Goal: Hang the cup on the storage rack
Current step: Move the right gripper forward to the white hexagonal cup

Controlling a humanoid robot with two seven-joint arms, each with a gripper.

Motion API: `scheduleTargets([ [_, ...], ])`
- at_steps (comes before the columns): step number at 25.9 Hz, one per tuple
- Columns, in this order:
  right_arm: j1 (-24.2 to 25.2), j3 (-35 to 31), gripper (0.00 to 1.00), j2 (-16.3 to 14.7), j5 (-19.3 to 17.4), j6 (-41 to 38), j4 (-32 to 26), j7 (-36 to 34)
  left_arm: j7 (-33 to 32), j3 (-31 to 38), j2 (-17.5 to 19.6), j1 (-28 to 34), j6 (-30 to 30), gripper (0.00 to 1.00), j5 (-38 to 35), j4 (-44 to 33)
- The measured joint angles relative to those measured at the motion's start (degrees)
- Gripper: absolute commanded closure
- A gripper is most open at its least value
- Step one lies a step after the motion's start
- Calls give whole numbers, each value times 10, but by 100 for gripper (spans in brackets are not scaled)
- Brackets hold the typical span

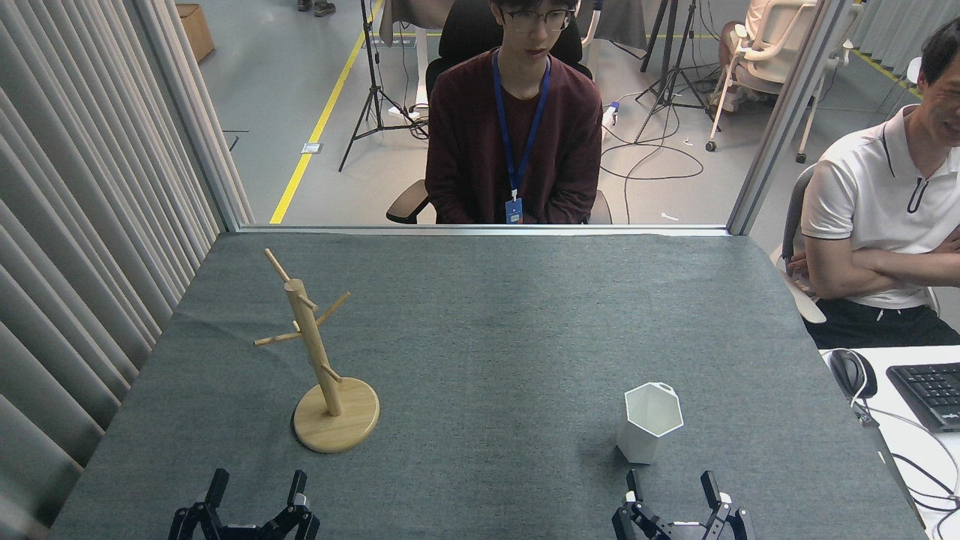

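Small white faceted cup (649, 421) stands upright just beyond the open right end effector (673, 487); light wooden mug tree (322, 360) stands well left, before the open left end effector (257, 487).

The cup (649, 421) is showing plain white. The storage rack (327, 367) is showing pale wood. The tabletop (495, 322) is wearing dark grey-green cloth. Both claws, left claw (256, 487) and right claw (671, 487), are showing black, with small white marks on their fingers.
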Motion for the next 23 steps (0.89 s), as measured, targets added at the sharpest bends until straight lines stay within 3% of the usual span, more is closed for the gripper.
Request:
scheduleTargets([
  [10, -5, -2, 2, -2, 0, 2, 10, -3, -3, 1, -2, -9, 0, 1, 1, 5],
  [23, -95, -3, 2, -4, -2, 6, 128, -5, 0, 1, -2, -16, 1, 1, 2, 6],
])
